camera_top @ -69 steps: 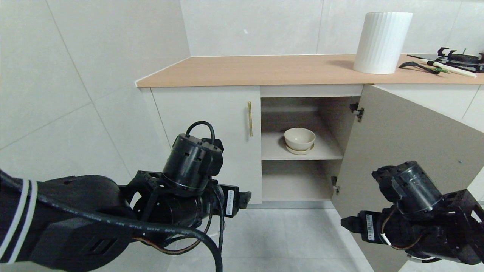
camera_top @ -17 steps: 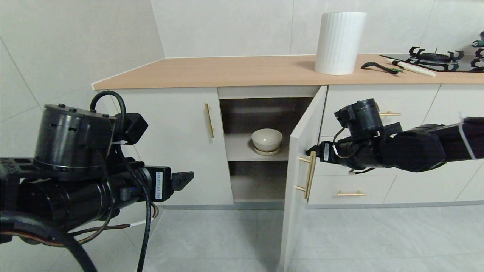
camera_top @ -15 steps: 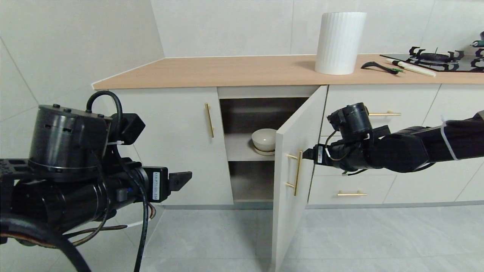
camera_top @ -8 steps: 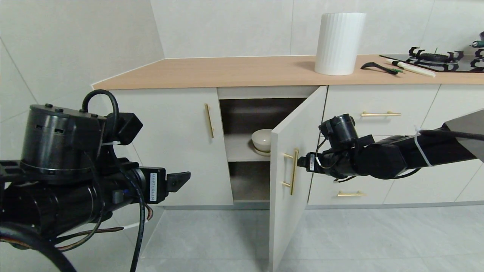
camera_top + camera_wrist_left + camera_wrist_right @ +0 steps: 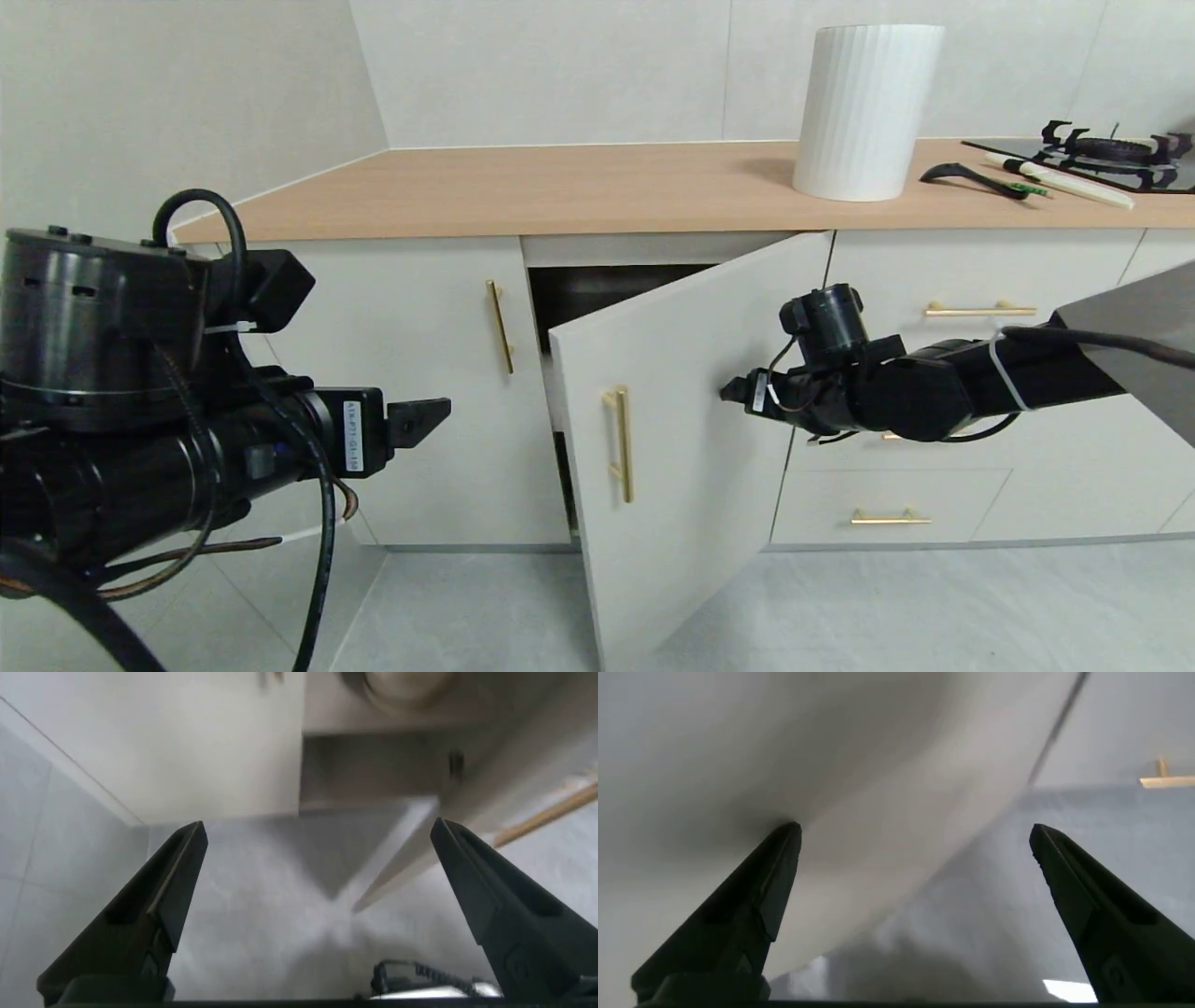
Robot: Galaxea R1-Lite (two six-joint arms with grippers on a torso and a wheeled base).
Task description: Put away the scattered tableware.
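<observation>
Head view, right pincer (image 5: 735,392): its tip is at the outer face of the cabinet door (image 5: 691,373), between the gold handle (image 5: 618,446) and the hinge side.
Right pincer, opening: in the right wrist view the two fingers (image 5: 738,924) stand wide apart and hold nothing. One fingertip seems to touch the pale door face, but I cannot tell this for sure.
Left pincer (image 5: 420,422): it hangs in free air in front of the closed left door (image 5: 420,373), apart from it.
Left pincer, opening: the left wrist view shows the fingers wide apart with nothing between them, above the grey floor (image 5: 840,607).
Cabinet door, position: it is half open and upright, and it leaves a dark gap (image 5: 616,280) at the top of the cabinet.
Bowl (image 5: 402,683): in the left wrist view it is a pale round shape on the shelf inside the cabinet, blurred and cut by the picture's edge. In the head view the door covers it.
Tabletop (image 5: 560,187): it is wood-coloured and runs above the cabinets into the corner of the tiled walls.
On the tabletop: a white ribbed container (image 5: 866,112) stands upright. Near it lie a black utensil (image 5: 971,177) and a pale stick (image 5: 1074,182), beside the stove (image 5: 1111,149).
Drawers: they are to the right of the door, closed, with gold pulls (image 5: 890,516).
Hard to make out: what the black utensil and the pale stick are exactly.
</observation>
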